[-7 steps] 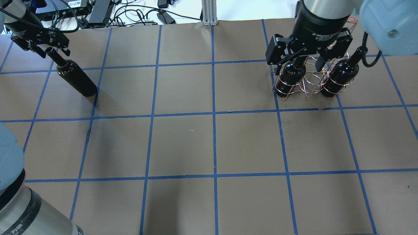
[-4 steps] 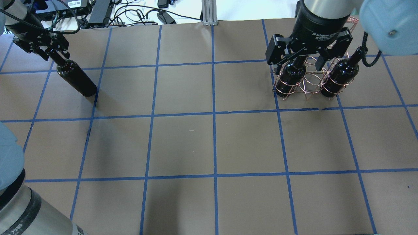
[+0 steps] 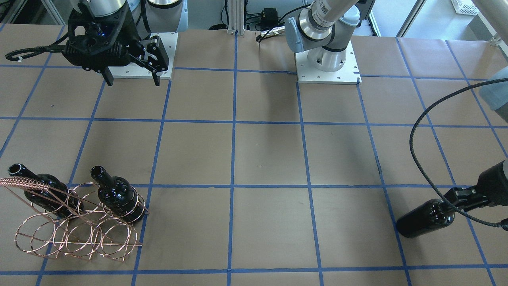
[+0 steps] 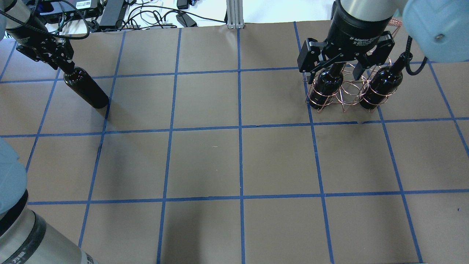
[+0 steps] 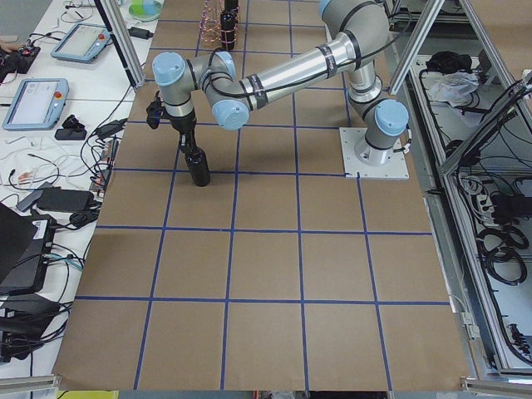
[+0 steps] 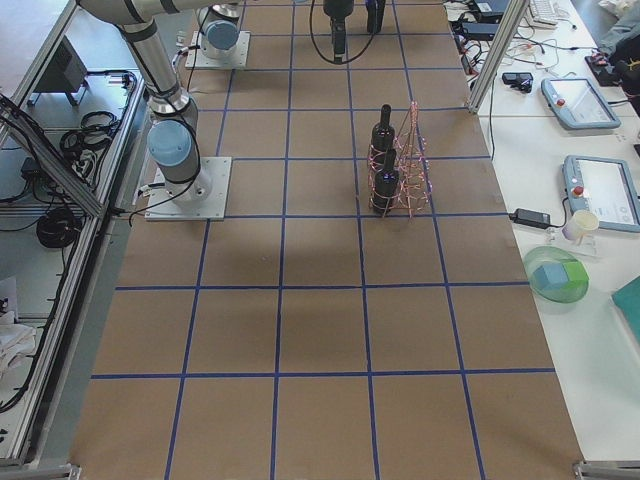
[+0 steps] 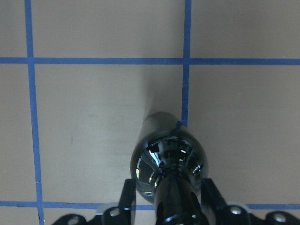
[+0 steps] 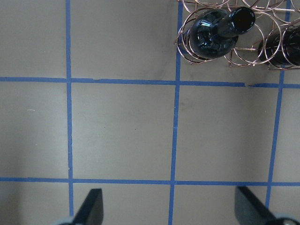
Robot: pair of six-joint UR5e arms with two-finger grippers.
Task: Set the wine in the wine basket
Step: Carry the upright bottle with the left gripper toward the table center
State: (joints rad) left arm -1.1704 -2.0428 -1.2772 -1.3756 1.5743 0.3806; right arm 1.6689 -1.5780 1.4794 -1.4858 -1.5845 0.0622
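A dark glossy wine bottle stands on the brown table at the far left. My left gripper is closing on its neck; the left wrist view shows a finger on each side of the neck above the bottle's shoulder. The copper wire wine basket stands at the far right with two more bottles, one in the left hoop and one in the right. Its middle hoop is empty. My right gripper hangs open and empty above the basket.
Cables and electronics lie beyond the table's far edge, next to an aluminium post. The two robot bases stand at the near edge. Blue tape lines grid the brown table.
My left gripper has begun to close around the bottle's neck. The bottle has stayed in place. The right arm has hardly moved.
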